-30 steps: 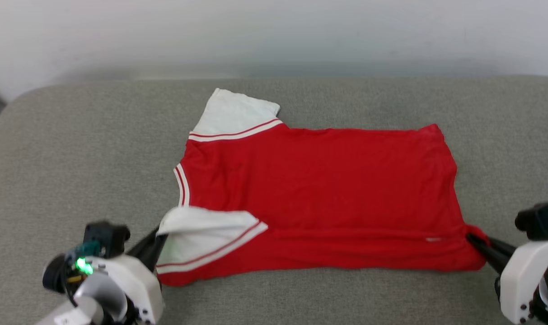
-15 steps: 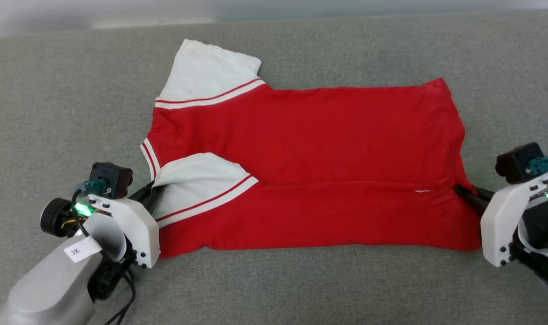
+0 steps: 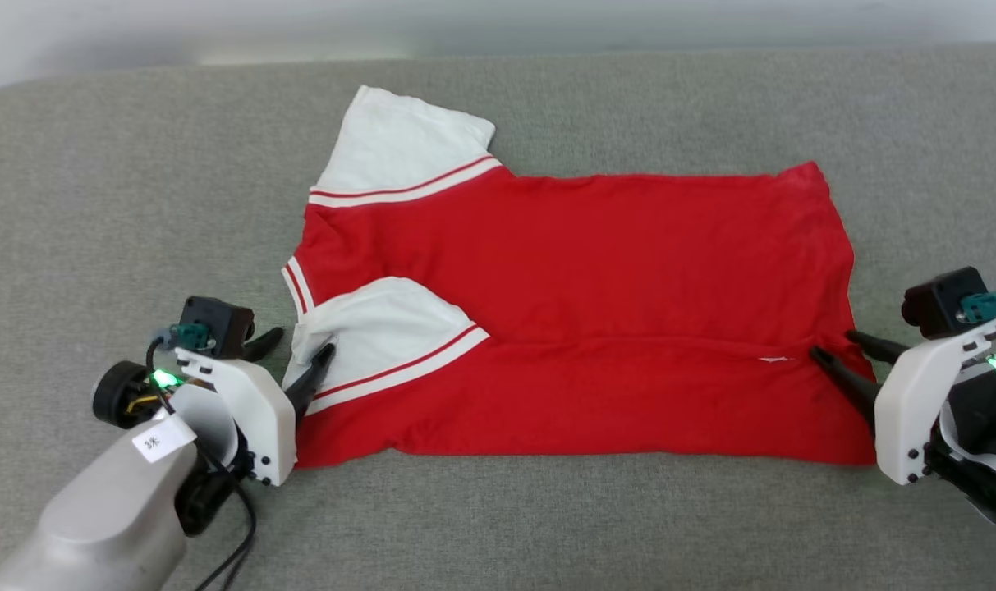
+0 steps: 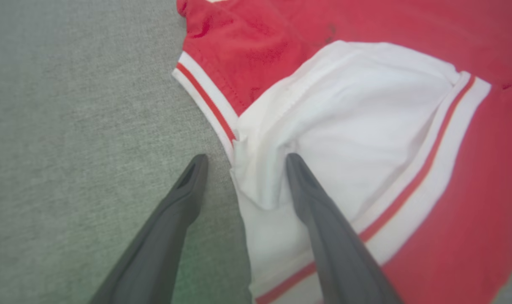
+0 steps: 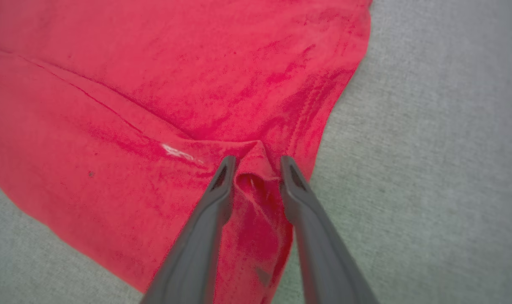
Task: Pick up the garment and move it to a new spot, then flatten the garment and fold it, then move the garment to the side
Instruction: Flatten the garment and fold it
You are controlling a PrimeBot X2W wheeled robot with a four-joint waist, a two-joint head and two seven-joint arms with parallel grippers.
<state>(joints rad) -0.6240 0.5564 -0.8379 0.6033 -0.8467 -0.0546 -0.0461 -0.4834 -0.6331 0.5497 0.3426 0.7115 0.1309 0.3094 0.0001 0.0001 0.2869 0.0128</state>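
Grey cushion (image 3: 136, 205), left gripper (image 3: 305, 340) spread on garment (image 3: 596, 271), right gripper (image 3: 832, 343) parted at hem

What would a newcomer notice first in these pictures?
The red jersey spread across the middle of the grey surface, its near edge folded over with a white sleeve on top at the left. Then the left hand, open astride that sleeve's edge, and the right hand at the right hem, red fabric puckered between its fingers.

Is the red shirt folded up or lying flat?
Partly folded. The garment has its near edge turned over onto itself, one white sleeve lying on the red; the rest lies spread.
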